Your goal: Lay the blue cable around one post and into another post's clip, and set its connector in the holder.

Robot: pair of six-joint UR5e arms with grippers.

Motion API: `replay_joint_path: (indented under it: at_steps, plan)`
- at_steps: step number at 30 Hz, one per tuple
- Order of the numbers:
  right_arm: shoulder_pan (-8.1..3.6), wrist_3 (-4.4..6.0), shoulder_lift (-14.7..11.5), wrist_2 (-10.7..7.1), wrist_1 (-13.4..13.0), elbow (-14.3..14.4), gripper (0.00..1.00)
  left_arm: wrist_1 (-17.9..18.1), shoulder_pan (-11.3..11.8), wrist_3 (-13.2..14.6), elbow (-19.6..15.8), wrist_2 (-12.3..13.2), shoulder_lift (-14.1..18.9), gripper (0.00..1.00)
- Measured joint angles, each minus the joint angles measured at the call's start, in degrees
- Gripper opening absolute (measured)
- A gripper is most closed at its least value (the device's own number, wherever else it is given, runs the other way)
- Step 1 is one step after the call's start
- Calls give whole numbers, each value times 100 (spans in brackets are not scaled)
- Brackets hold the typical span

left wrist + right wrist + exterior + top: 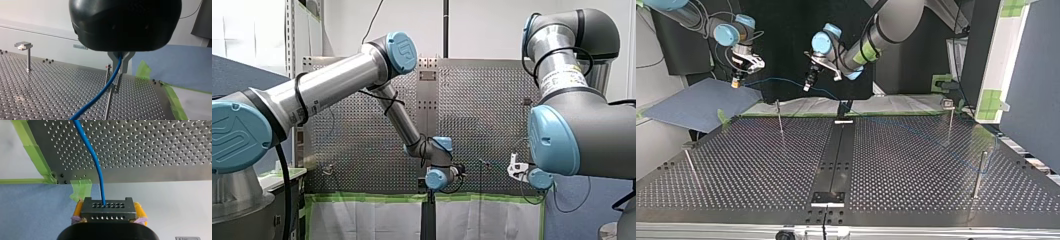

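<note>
Step in hand: by my reading, routing. The blue cable (99, 173) was held up between both grippers, and no stretch of it could be seen seated in a clip.
Left gripper (807, 87): its metal fingers (124, 65) were pinched on the cable partway along its length, above the table's edge nearest the arms.
Right gripper (109, 211): its yellow pads (140, 210) were clamped on the two sides of the connector (108, 206), off the table and over a blue sheet (701, 102).
Cable's path: in the top view it ran from the connector across to the left gripper, then down onto the perforated table (761, 170) and away toward the post at that view's right (980, 172). Whether it went round that post could not be told.
Cable's look: thin, round and bright blue. It was bowed rather than taut in the left wrist view and looked supple enough to bend round a post.
Connector's look: a dark rectangular block with rows of small holes, with the cable leaving the middle of its upper face.
Nearby posts: a slim post (108, 100) stood just ahead of the left fingers, close beside the cable. A post with a flat clip head (23, 45) stood well apart.
Holder: not identified with any certainty.
Next move calls for: lowering the span beside a post without letting slack jump off, while the right gripper kept the connector square for the holder.
</note>
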Motion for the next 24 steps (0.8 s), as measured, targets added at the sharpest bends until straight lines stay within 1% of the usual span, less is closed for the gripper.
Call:
replay_joint_path:
  at_steps: [3,7,10,13,19,24]
  plan:
    - [-56,-29,2,-65,15,-23,0,-17,7,-9,33,-13,-5,1]
    - [-125,-140,4,-204,95,-104,0,-83,22,-33,105,-15,-44,1]
    - [-162,-181,6,-324,146,-154,0,-189,25,-41,208,-12,-123,1]
    - [-182,-202,7,-456,172,-186,0,-242,20,-43,278,-12,-174,1]
    - [-208,-264,7,-730,244,-266,0,-237,26,-41,327,-32,-199,1]
    - [-266,-275,7,-962,367,-397,0,-251,60,25,328,-138,-197,1]
